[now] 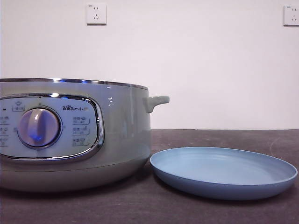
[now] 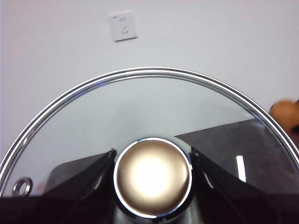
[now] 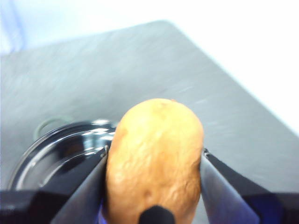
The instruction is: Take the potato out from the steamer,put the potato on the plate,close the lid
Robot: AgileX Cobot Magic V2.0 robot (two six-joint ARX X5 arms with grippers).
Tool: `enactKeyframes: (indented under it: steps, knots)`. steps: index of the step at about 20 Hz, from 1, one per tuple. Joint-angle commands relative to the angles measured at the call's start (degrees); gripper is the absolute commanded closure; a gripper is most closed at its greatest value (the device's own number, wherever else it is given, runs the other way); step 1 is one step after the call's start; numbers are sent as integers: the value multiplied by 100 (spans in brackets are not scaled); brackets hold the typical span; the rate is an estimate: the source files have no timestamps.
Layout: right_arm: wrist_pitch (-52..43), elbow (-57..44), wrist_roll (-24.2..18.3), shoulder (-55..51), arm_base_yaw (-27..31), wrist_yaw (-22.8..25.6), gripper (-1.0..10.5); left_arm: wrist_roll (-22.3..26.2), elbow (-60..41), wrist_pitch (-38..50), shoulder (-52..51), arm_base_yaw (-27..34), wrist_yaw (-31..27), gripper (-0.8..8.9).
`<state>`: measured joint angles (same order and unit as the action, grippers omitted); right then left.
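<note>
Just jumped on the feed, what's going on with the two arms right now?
The right gripper is shut on the potato, held up in the air above the open steamer. The left gripper is shut on the knob of the lid and holds it clear of the pot. The plate sits on the table beside the steamer with nothing on it yet.

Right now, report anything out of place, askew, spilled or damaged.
Nothing stands out. The left gripper holds the lid by its knob, the right gripper holds the potato, and the steamer and bare plate sit level.
</note>
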<state>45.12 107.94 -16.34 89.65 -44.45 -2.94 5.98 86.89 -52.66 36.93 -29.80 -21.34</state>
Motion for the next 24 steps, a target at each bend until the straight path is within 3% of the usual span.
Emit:
enactKeyframes:
  steps: [1, 5, 8, 16, 20, 24]
  knots:
    - [439, 4, -20, -448, 225, 11, 958, -17, 66, 479, 90, -15, 247, 821]
    - [1596, 4, 63, -981, 706, 42, 959, -13, 66, 671, 369, -15, 647, 821]
    - [2225, 2, 457, -1211, 1106, 37, 958, -15, 66, 769, 579, -15, 968, 821]
    - [2955, -129, 907, -1360, 1845, 28, 959, -17, 66, 940, 1158, -15, 1773, 821]
    - [2732, -968, 946, -1357, 2074, -17, 959, -17, 66, 1034, 1478, -15, 2149, 821]
    - [1639, -2494, 984, -1346, 2083, -138, 959, -17, 66, 1110, 1648, -17, 2323, 821]
